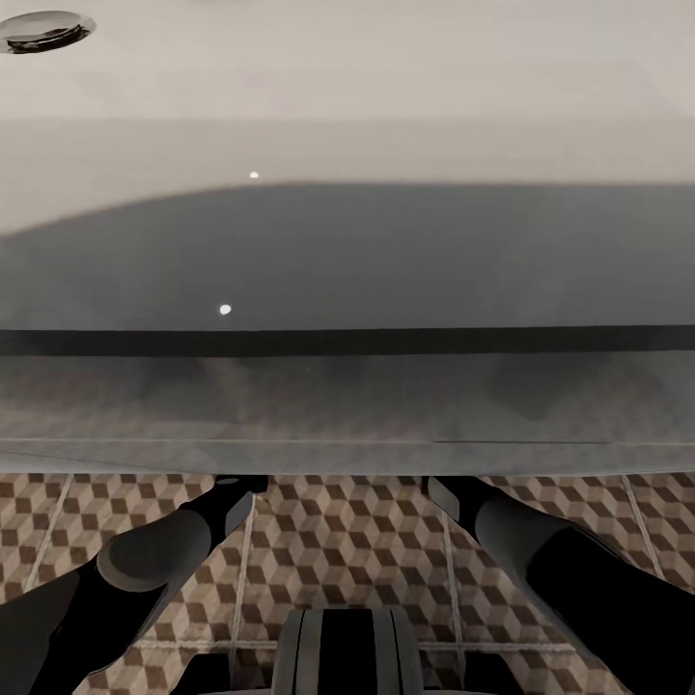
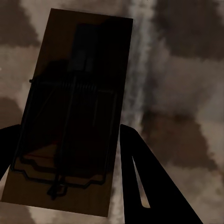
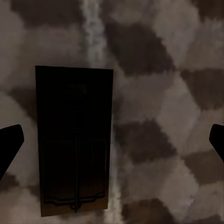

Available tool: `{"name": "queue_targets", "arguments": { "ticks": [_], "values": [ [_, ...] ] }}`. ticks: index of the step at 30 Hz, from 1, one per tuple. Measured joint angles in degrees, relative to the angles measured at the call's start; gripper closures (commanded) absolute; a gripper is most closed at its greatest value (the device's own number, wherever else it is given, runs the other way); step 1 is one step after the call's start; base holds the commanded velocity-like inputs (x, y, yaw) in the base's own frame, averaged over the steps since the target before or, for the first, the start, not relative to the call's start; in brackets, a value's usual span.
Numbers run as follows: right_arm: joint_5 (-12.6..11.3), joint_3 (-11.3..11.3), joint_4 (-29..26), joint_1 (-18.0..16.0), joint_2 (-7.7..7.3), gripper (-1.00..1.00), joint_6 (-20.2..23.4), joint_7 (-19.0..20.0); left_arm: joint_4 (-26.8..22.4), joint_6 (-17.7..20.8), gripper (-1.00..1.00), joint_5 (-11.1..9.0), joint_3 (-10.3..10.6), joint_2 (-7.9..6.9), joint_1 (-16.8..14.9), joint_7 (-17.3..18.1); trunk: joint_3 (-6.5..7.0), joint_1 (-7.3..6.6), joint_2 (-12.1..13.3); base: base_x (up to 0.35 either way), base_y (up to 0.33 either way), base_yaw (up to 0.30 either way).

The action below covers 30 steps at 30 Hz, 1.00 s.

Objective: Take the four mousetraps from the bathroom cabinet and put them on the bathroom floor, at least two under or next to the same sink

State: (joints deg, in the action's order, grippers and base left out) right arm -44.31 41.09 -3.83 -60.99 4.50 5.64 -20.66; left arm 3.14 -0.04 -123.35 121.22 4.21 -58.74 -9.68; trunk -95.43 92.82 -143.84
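In the left wrist view a mousetrap point(image 2: 79, 93), a dark brown plate with wire spring and bar, sits between my left gripper's point(image 2: 67, 133) dark fingers point(image 2: 144, 177), which press against its long edges just above the bathroom floor point(image 2: 186, 84). In the right wrist view a second mousetrap point(image 3: 74, 140) lies flat on the cube-patterned tiles point(image 3: 158, 93), beside a grout line. My right gripper point(image 3: 116, 137) hovers over it, open wide, and the trap lies toward one finger. In the head view both forearms reach under the sink's front edge, which hides the grippers. The cabinet is out of view.
The white sink basin point(image 1: 347, 87) with its metal drain point(image 1: 43, 29) spreads across the head view, its grey front edge point(image 1: 347, 405) overhanging the arms. Patterned floor tiles point(image 1: 347, 541) show between the left forearm point(image 1: 154, 560) and right forearm point(image 1: 541, 541). My trunk point(image 1: 347, 652) is at the bottom.
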Motion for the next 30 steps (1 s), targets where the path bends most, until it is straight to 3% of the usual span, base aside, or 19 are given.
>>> {"name": "queue_targets", "arguments": {
  "ticks": [25, 26, 27, 30],
  "values": [
    [0.06, 0.00, 0.00, 0.00, 0.21, -1.00, -0.09, 0.00, 0.10, 0.17, 1.00, -0.09, -0.15, -0.19, 0.00, -0.09, 0.00, 0.00, 0.00, 0.000, 0.000, 0.000],
    [0.06, 0.00, 0.00, 0.00, 0.22, -1.00, -0.09, 0.00, 0.10, 0.16, -1.00, -0.07, -0.16, -0.20, 0.00, -0.09, 0.00, 0.00, 0.00, 0.000, 0.000, 0.000],
    [0.05, -0.01, 0.00, 0.00, 0.24, -1.00, -0.10, 0.00, -0.08, 3.21, -1.00, -0.20, -1.07, -0.25, 0.04, -0.38, -0.01, 0.02, 0.01, 0.000, 0.000, 0.000],
    [0.05, 0.00, 0.00, 0.00, 0.26, -1.00, -0.10, 0.00, -0.07, 3.34, -1.00, -0.16, -1.11, -0.28, 0.03, -0.39, -0.01, 0.02, 0.01, 0.000, 0.000, 0.000]
  ]
}}
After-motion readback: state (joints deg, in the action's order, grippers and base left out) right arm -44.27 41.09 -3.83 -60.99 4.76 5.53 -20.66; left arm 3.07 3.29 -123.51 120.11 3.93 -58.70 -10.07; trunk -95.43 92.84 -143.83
